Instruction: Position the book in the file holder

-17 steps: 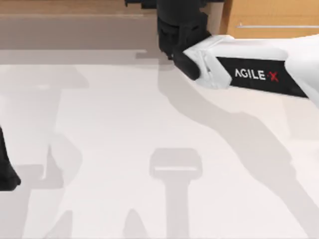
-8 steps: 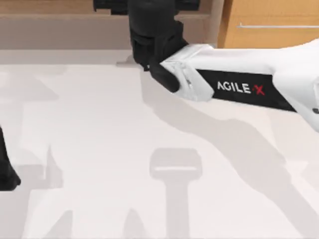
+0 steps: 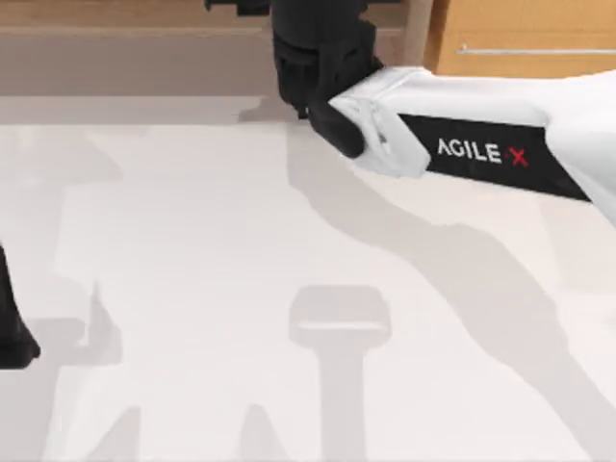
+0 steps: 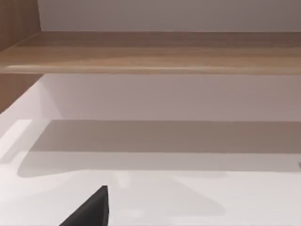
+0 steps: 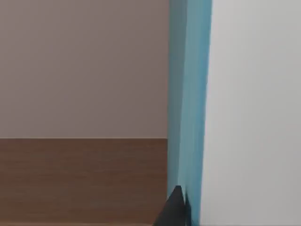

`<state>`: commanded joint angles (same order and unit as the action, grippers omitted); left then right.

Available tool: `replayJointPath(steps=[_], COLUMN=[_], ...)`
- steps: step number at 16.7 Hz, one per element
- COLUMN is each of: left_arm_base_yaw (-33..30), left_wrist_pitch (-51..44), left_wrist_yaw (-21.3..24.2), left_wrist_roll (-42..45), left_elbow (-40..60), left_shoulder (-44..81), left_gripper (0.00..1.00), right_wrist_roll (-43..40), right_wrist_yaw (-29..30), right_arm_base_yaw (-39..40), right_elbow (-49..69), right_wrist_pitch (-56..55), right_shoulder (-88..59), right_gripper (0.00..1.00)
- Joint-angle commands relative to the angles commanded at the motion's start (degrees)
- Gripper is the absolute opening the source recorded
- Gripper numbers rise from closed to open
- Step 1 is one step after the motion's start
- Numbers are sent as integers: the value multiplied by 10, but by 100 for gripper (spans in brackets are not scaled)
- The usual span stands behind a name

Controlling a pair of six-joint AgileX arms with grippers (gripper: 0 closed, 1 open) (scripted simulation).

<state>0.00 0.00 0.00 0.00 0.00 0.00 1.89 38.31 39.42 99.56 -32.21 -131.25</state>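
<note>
In the right wrist view the book point(image 5: 249, 113) is very close, a white face with a pale blue edge point(image 5: 188, 94). One black fingertip point(image 5: 176, 207) lies against that edge. In the top view my right gripper point(image 3: 316, 67) is a black mass at the table's far edge, a little left of centre, and the book is hidden under it. The file holder is out of view. My left arm point(image 3: 12, 337) stays parked at the table's left edge. A black finger point(image 4: 91, 212) of it shows in the left wrist view.
A wooden cabinet front with a metal handle point(image 3: 529, 50) stands at the back right. A wooden ledge point(image 4: 150, 52) runs along the back of the white table point(image 3: 192, 250). Arm shadows lie across the table.
My right arm swung left along the table's far edge, then came partway back to the right. The left arm has not moved.
</note>
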Motion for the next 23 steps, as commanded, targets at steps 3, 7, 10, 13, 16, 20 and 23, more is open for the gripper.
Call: replayJointPath(steps=[3,7,10,13,16,20,23], left_arm_base_yaw=[0,0,0,0,0,0,0], left_wrist_pitch=[0,0,0,0,0,0,0], left_wrist_yaw=[0,0,0,0,0,0,0], left_wrist_roll=[0,0,0,0,0,0,0], left_elbow=[0,0,0,0,0,0,0], left_shoulder=[0,0,0,0,0,0,0], left_gripper=[100,100,100,100,100,100,100], right_wrist_roll=[-22,-20,-16,4,32,78,120], right_wrist_yaw=[1,2,0,-5,-9,-8,-2], right_arm_base_yaw=[-29,-27,-23,-8,14,53,70], right_elbow=[1,0,-7,-44,-109,-216,-297], right_wrist_pitch=[2,1,5,31,80,168,241], right_shoulder=[-1,0,9,52,121,245,343], right_gripper=[0,0,0,0,0,0,0])
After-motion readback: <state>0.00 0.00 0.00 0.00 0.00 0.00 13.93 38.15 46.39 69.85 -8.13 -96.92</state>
